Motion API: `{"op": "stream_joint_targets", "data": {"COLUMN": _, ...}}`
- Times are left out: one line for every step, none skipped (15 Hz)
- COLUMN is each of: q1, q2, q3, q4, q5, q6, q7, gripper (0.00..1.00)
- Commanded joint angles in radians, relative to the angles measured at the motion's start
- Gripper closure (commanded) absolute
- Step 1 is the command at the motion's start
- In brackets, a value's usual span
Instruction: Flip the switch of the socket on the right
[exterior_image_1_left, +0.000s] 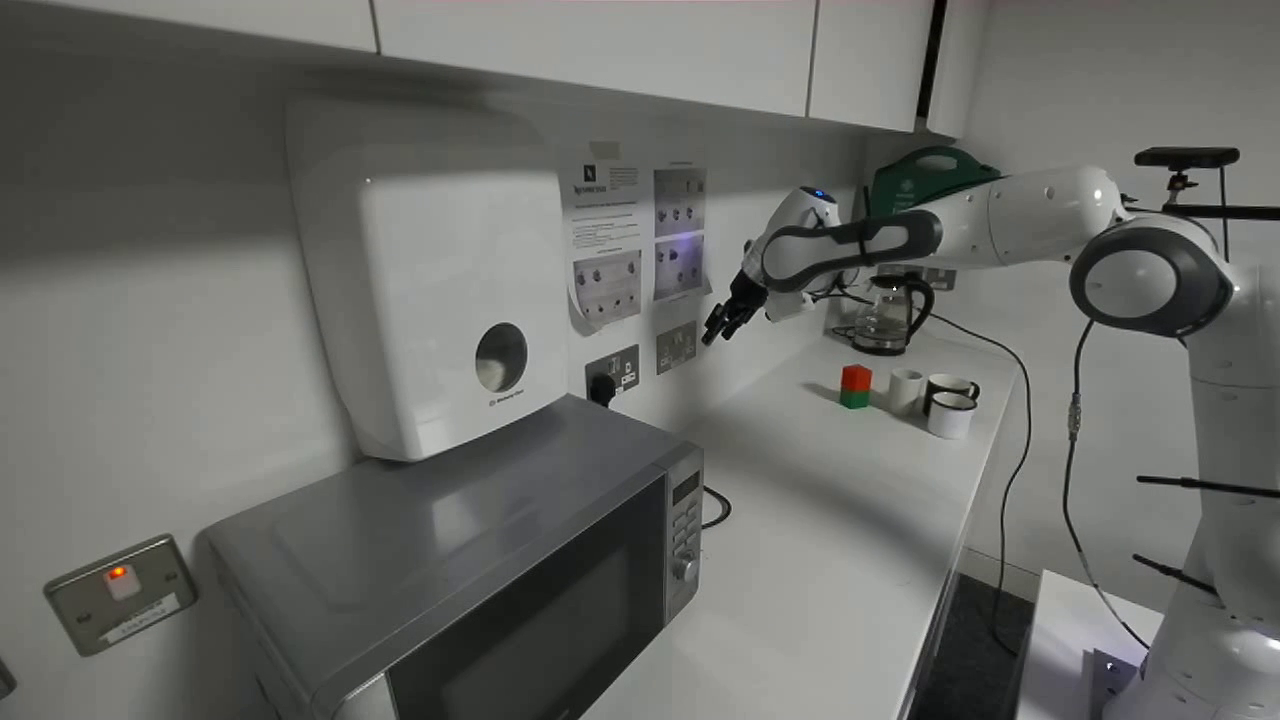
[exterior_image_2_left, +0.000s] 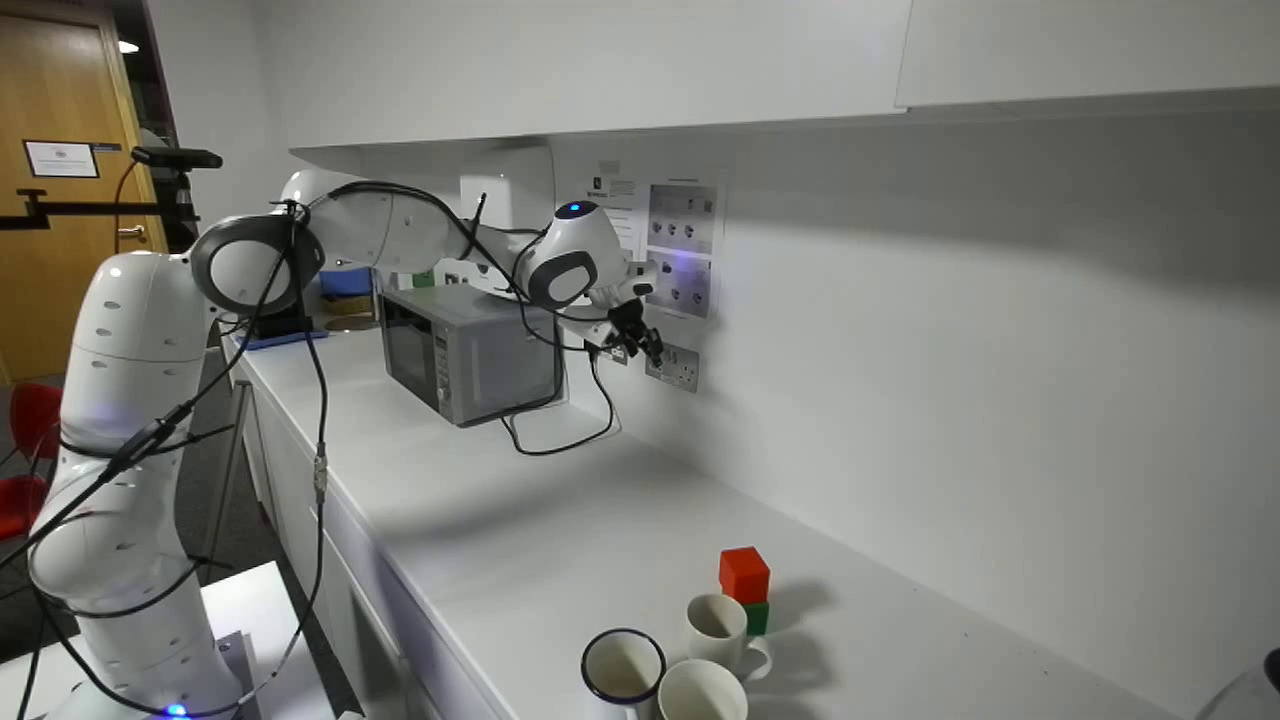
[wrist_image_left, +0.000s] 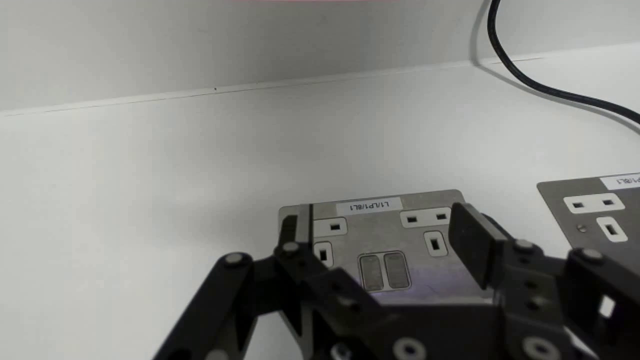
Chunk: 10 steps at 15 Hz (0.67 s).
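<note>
We're in an office-type kitchenette here: m'wave (exterior_image_1_left: 480, 540) on the worktop (exterior_image_1_left: 800, 530), mugs (exterior_image_1_left: 950, 418), glass coffee jug (exterior_image_1_left: 882, 325), cupbds (exterior_image_1_left: 600, 50) overhead, and we spot a door (exterior_image_2_left: 60, 290) w/ notice (exterior_image_2_left: 60, 159).

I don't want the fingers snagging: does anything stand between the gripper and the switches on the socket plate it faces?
Nothing visible does. In the wrist view, both switches on the socket plate show uncovered between the spread fingers of the gripper. The black cable lies off to one side, outside that gap.
</note>
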Motion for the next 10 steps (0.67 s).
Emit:
{"op": "stream_joint_targets", "data": {"q1": -0.016, "q2": 0.000, "q3": 0.018, "q4": 0.003, "q5": -0.010, "q6": -0.003, "q7": 0.007, "gripper": 0.25}}
{"op": "stream_joint_targets", "data": {"q1": -0.016, "q2": 0.000, "q3": 0.018, "q4": 0.003, "q5": -0.010, "q6": -0.003, "q7": 0.007, "gripper": 0.25}}
{"op": "stream_joint_targets", "data": {"q1": -0.016, "q2": 0.000, "q3": 0.018, "q4": 0.003, "q5": -0.010, "q6": -0.003, "q7": 0.007, "gripper": 0.25}}
{"op": "stream_joint_targets", "data": {"q1": -0.016, "q2": 0.000, "q3": 0.018, "q4": 0.003, "q5": -0.010, "q6": -0.003, "q7": 0.007, "gripper": 0.25}}
{"op": "stream_joint_targets", "data": {"q1": -0.016, "q2": 0.000, "q3": 0.018, "q4": 0.003, "q5": -0.010, "q6": -0.003, "q7": 0.007, "gripper": 0.25}}
{"op": "stream_joint_targets", "data": {"q1": -0.016, "q2": 0.000, "q3": 0.018, "q4": 0.003, "q5": -0.010, "q6": -0.003, "q7": 0.007, "gripper": 0.25}}
{"op": "stream_joint_targets", "data": {"q1": -0.016, "q2": 0.000, "q3": 0.018, "q4": 0.003, "q5": -0.010, "q6": -0.003, "q7": 0.007, "gripper": 0.25}}
{"op": "stream_joint_targets", "data": {"q1": -0.016, "q2": 0.000, "q3": 0.018, "q4": 0.003, "q5": -0.010, "q6": -0.003, "q7": 0.007, "gripper": 0.50}}
{"op": "stream_joint_targets", "data": {"q1": -0.017, "q2": 0.004, "q3": 0.020, "q4": 0.008, "q5": -0.007, "q6": -0.004, "q7": 0.008, "gripper": 0.51}}
{"op": "stream_joint_targets", "data": {"q1": -0.020, "q2": 0.009, "q3": 0.023, "q4": 0.012, "q5": 0.001, "q6": -0.001, "q7": 0.001, "gripper": 0.58}}
